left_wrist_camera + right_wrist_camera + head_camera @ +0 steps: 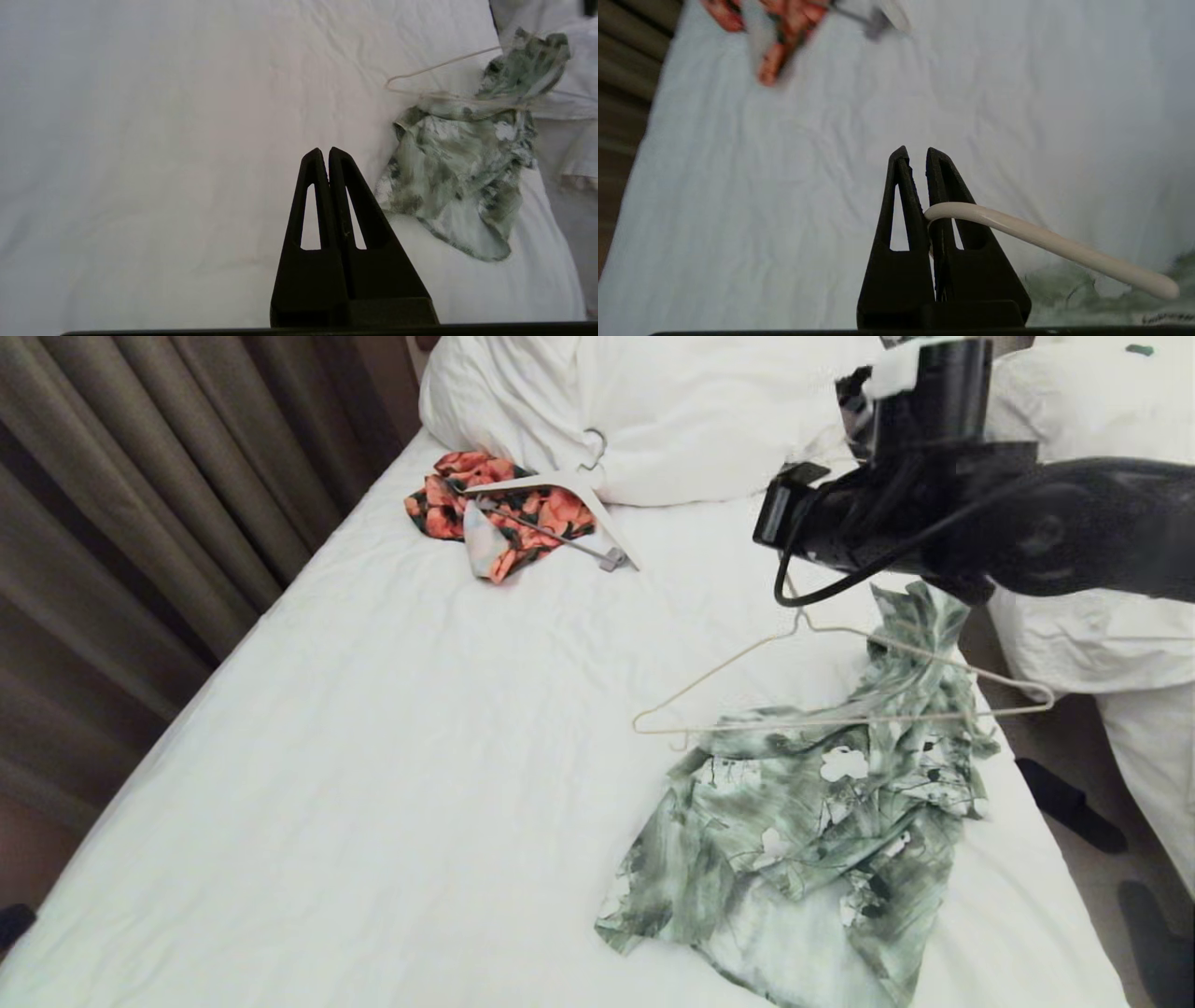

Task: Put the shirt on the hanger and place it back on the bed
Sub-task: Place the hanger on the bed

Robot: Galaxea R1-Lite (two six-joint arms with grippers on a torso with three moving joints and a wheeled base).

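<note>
Soft, dim indoor light; faint shadows, right wrist view's far edge blurred.

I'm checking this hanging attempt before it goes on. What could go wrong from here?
The shirt hangs from only one side of the hanger, so it may slide off. The right end effector pinches just the thin hook, so the hanger could swivel or slip. The left end effector is shut, empty, giving no support.

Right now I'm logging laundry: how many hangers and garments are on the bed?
Hangers: 2, cream wire hanger and white hanger
Garments: 2, green shirt and orange garment
Total: 4
</note>
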